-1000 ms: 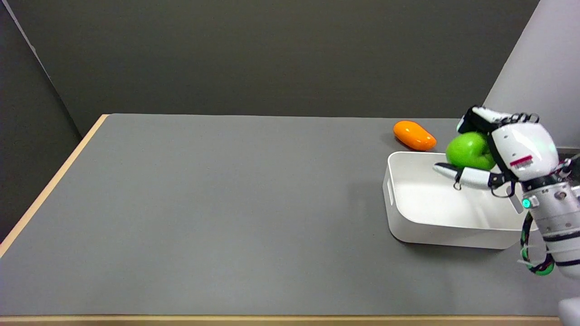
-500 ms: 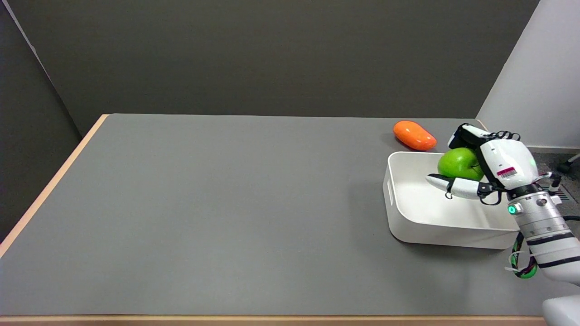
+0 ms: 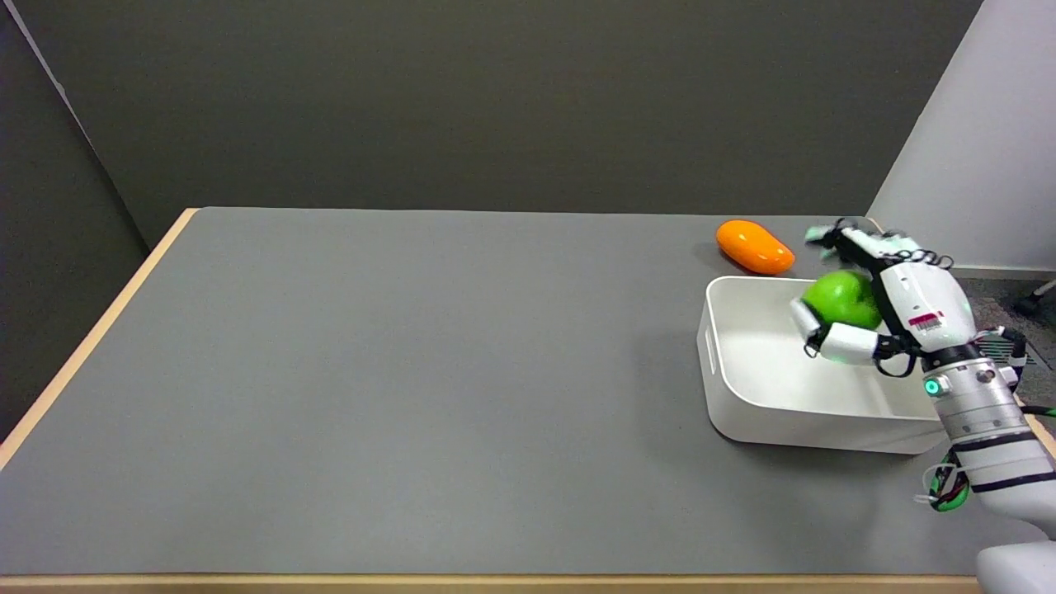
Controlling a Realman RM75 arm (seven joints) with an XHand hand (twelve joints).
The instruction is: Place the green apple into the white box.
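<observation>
Here, in the head view, the robot's right hand (image 3: 887, 301) was over the far right part of the white box (image 3: 747, 396), with the green apple (image 3: 840, 299) cupped against its palm. The upper fingers (image 3: 841, 238) looked lifted and spread above the fruit, blurred at the tips, while the thumb lay under the apple's near side; whether the hand truly gripped the apple or had begun to let go could not be told from this picture. The apple itself sat within the box's outline, held up at about the height of the far rim, clear of the floor of the box.

The likeliest trouble, judged from this pose, was an untidy release: a round, smooth fruit let go close to the far rim might roll or bounce, and the thumb beneath it might flick it sideways as the hand withdrew. A finger catching the rim could also shove or tip the light box, which stood near the right edge of the grey table (image 3: 412, 371). The orange mango-shaped fruit (image 3: 754, 247) lay just beyond the box's far wall, apart from both apple and hand, and seemed in little danger.

The right arm reached in from the lower right, forearm angled up and leftward, wrist bent so the palm faced left toward the box's middle.
</observation>
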